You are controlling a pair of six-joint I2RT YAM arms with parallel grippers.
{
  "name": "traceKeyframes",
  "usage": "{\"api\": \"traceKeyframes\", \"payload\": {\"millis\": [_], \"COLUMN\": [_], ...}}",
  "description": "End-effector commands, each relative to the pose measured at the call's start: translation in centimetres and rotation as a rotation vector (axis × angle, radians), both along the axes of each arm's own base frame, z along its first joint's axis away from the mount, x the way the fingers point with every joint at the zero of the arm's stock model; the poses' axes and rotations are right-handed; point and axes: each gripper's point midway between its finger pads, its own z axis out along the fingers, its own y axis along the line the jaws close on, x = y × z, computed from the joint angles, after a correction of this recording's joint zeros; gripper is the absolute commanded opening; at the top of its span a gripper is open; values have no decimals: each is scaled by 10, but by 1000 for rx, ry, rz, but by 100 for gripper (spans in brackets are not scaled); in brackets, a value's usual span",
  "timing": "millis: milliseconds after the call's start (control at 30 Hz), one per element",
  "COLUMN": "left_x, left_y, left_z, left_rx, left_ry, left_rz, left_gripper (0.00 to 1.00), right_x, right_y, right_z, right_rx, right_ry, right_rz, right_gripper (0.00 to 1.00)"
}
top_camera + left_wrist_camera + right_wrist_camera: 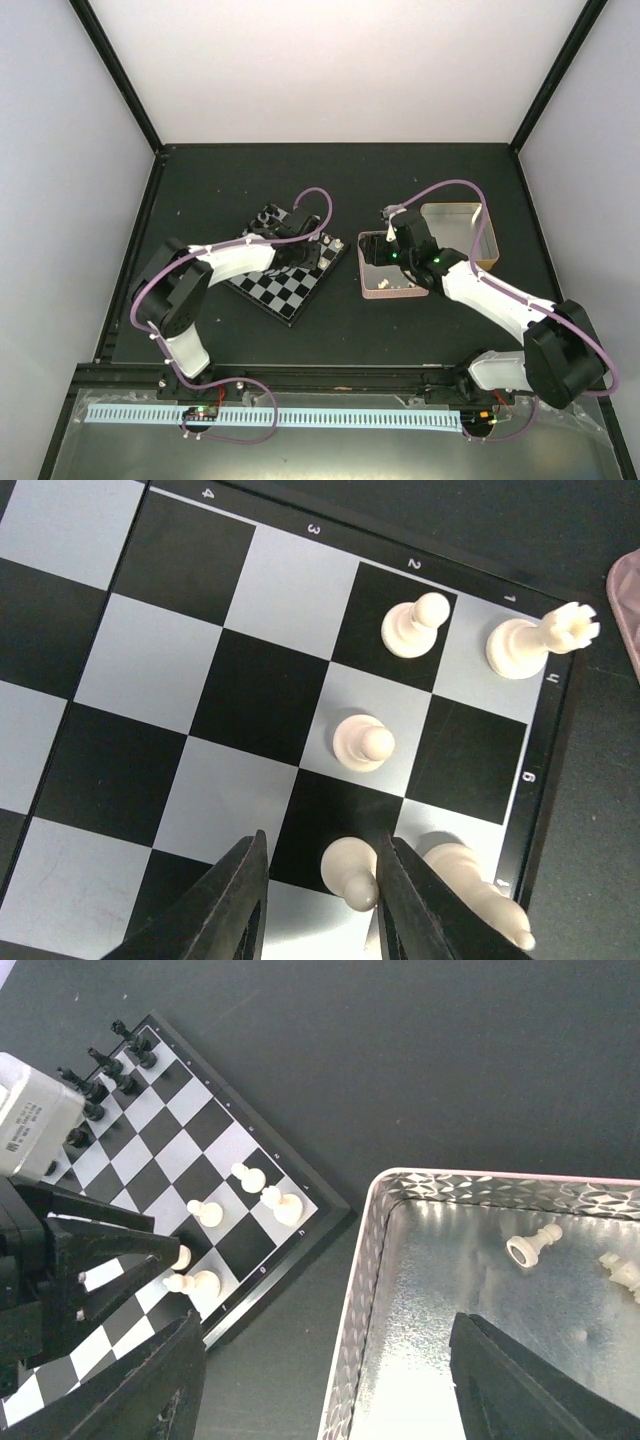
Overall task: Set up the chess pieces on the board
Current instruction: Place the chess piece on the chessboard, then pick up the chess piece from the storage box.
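Straddling a white pawn (350, 870) on the board (150, 660) with the left gripper (320, 905), fingers (240, 912) parted, beside four other white pieces (362, 742) at its corner. Hanging the right gripper (330, 1400), fingers (530, 1392) spread wide, over the pink tin (380, 1255), above more white figures (530, 1245) lying loose inside.

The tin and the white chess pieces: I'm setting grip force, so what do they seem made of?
The tin looks like thin metal: mirror-bright, embossed inner walls and a rolled pink rim. The white pieces look like moulded plastic, smooth with a soft sheen, though resin is possible.
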Motion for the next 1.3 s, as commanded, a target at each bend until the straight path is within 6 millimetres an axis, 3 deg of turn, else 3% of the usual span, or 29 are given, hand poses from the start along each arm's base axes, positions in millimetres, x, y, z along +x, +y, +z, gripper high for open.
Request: {"api": "traceKeyframes", "payload": {"millis": [0,200,367,567,767,967,1267], "left_x": [4,4,2,-5,-7,-9,-11], "left_y": [-4,-3,-1,3,14,28,34], "left_z": [24,37,42,46,74,95,98], "left_rx": [-42,-53,-57,-76,-137,-206,-257], "left_ry": [-65,-92,-97,-92,-149,-189,-178], "left_rz": [-1,2,0,7,37,70,76], "left_gripper": [32,40,39,33,33,36,37], "right_x": [5,6,8,17,36,57,74], "right_y": [-1,-5,-10,-21,-33,-43,-53], "right_z": [11,9,4,-20,-55,-75,-95], "right_rx": [13,4,-7,-68,-179,-284,-380], "right_ry": [-14,-3,30,128,212,229,237], "right_rz": [-28,-60,-106,-186,-240,-312,-402], "right_gripper": [67,67,66,56,45,45,43]}}
